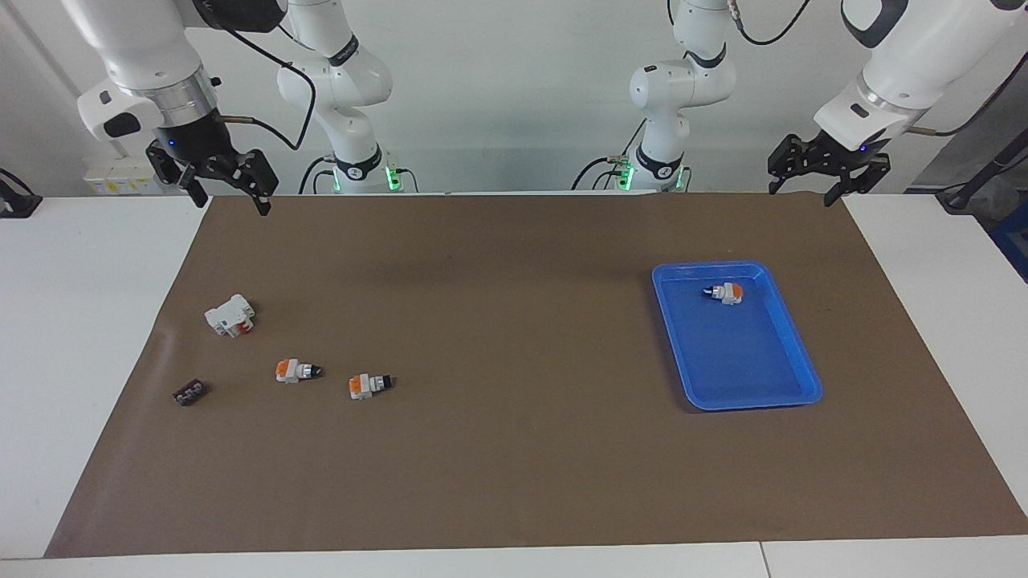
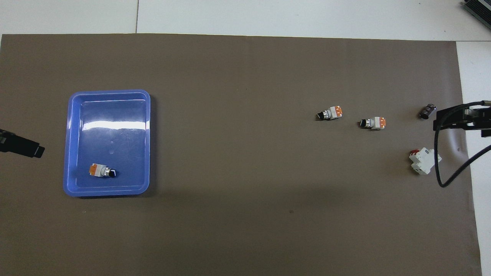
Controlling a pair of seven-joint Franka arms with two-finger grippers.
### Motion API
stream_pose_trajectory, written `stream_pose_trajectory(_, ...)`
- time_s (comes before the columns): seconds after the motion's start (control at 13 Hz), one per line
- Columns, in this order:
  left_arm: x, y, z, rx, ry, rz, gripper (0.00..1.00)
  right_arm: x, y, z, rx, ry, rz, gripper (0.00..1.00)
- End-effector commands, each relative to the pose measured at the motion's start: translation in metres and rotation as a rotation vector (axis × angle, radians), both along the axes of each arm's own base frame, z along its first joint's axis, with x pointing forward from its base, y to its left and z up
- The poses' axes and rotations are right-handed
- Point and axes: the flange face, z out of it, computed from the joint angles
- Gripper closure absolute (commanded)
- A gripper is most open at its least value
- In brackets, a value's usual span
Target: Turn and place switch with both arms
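One switch (image 1: 725, 293) (image 2: 101, 171) lies on its side in the blue tray (image 1: 809, 384) (image 2: 108, 92), in the part of the tray nearest the robots. Two more switches (image 1: 297, 370) (image 1: 369, 385) lie on the brown mat toward the right arm's end. My left gripper (image 1: 801, 195) hangs open and empty, high over the mat's left end, clear of the tray. My right gripper (image 1: 233, 205) waits open and empty, raised over the mat's edge at the right arm's end.
A bigger white block with red (image 1: 230, 315) and a small dark brown piece (image 1: 190, 392) lie near the two loose switches. The brown mat (image 1: 514, 466) covers most of the white table.
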Motion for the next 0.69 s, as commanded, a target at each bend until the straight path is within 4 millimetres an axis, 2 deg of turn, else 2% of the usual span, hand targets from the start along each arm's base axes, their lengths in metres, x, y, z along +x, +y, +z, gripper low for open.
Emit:
stream_pose_trajectory(0.0, -0.004, -0.006, 0.012, 0.082, 0.01, -0.009, 0.01, 0.001, -0.004, 0.002, -0.012, -0.001, 0.009, 0.0)
stream_pose_trajectory(0.38, -0.005, -0.014, 0.019, 0.052, -0.032, -0.009, 0.02, 0.001, -0.006, 0.002, -0.013, -0.001, 0.007, 0.0)
stream_pose_trajectory(0.62, -0.004, -0.024, 0.019, -0.028, -0.047, 0.128, 0.03, 0.001, -0.006, 0.0, -0.012, 0.003, 0.009, 0.0)
